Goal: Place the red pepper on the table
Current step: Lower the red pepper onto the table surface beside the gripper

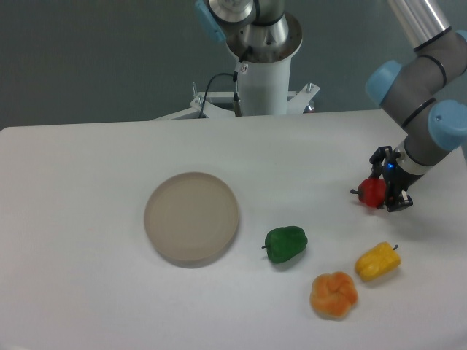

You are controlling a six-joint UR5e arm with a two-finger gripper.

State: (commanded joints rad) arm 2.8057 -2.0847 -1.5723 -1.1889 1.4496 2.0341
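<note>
The small shiny red toy pepper [373, 192] with a short dark stem sits between the black fingers of the tool [384, 190], which is closed around it. It hangs low over the big white tabletop [87, 292] on the far right side, likely so it can be set down softly. The yellow pepper [378, 262] and the bumpy orange pepper [334, 294] lie nearer. The green pepper [285, 243] and the round beige plate [192, 216] lie to the left.

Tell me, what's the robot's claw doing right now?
Gripper shut on the red pepper, low over the table at the right side. Yellow pepper nearer the camera, apart. Nothing in the way.
</note>
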